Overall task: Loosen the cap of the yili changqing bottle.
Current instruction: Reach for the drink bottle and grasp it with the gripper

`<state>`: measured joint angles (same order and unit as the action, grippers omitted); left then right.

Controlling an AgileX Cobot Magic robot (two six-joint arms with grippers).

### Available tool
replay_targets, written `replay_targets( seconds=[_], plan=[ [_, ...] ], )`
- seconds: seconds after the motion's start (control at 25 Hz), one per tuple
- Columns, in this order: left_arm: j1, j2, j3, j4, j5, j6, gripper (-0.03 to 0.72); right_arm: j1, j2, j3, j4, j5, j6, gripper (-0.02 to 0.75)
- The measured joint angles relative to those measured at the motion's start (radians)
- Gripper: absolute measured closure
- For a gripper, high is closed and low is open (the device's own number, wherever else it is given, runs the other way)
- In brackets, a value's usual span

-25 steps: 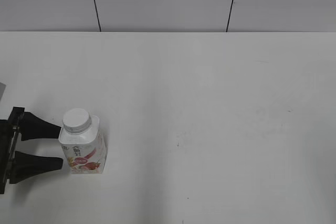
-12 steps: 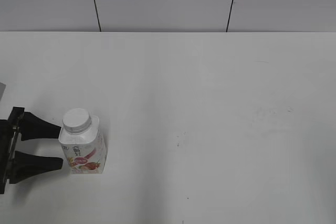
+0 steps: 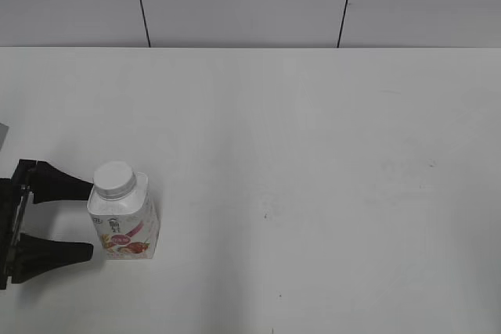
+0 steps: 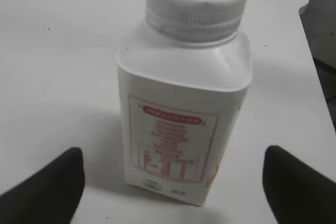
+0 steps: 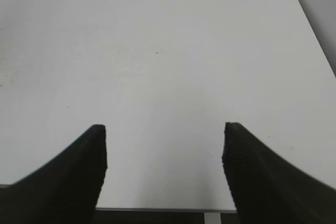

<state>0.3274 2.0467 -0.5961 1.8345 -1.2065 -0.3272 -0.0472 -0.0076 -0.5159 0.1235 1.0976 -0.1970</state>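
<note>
The yili changqing bottle (image 3: 125, 220) stands upright at the table's front left, white with a pink-red fruit label. Its white ribbed cap (image 3: 114, 178) sits on the neck. In the left wrist view the bottle (image 4: 184, 114) fills the middle, with the cap (image 4: 195, 1) at the top. My left gripper (image 3: 88, 218) is open just left of the bottle, its black fingers apart and level with the bottle's far and near sides; its tips (image 4: 173, 174) flank the bottle without touching. My right gripper (image 5: 164, 145) is open and empty and does not show in the exterior view.
The white table (image 3: 313, 154) ends at a grey panelled wall (image 3: 250, 1) at the back. In the right wrist view the table's near edge (image 5: 157, 209) lies just below the fingers. A grey object (image 3: 3, 138) shows at the left edge.
My left gripper's fingers have spread wider apart beside the bottle. The bottle has not moved.
</note>
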Motion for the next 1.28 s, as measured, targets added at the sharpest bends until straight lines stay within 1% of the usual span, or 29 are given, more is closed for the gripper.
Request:
replay_targets(
  seconds=[0.04, 0.12, 0.24, 0.4, 0.72, 0.96, 1.28],
  plan=[
    [0.000, 0.000, 0.000, 0.000, 0.000, 0.003, 0.059, 0.000, 0.000, 0.000, 0.000, 0.000, 0.000, 0.192],
    [0.000, 0.000, 0.000, 0.000, 0.000, 0.007, 0.039, 0.000, 0.000, 0.000, 0.000, 0.000, 0.000, 0.192],
    [0.000, 0.000, 0.000, 0.000, 0.000, 0.011, 0.037, 0.000, 0.000, 0.000, 0.000, 0.000, 0.000, 0.192],
    [-0.029, 0.000, 0.000, -0.006, 0.000, 0.023, 0.037, 0.000, 0.000, 0.000, 0.000, 0.000, 0.000, 0.192],
    [-0.096, 0.000, -0.027, -0.048, 0.000, 0.031, 0.054, 0.000, 0.000, 0.000, 0.000, 0.000, 0.000, 0.192],
    [-0.130, 0.012, -0.028, -0.074, -0.002, 0.033, 0.076, 0.000, 0.000, 0.000, 0.000, 0.000, 0.000, 0.192],
    [-0.169, 0.078, -0.030, -0.117, -0.001, 0.071, 0.095, 0.000, 0.000, 0.000, 0.000, 0.000, 0.000, 0.192]
  ],
)
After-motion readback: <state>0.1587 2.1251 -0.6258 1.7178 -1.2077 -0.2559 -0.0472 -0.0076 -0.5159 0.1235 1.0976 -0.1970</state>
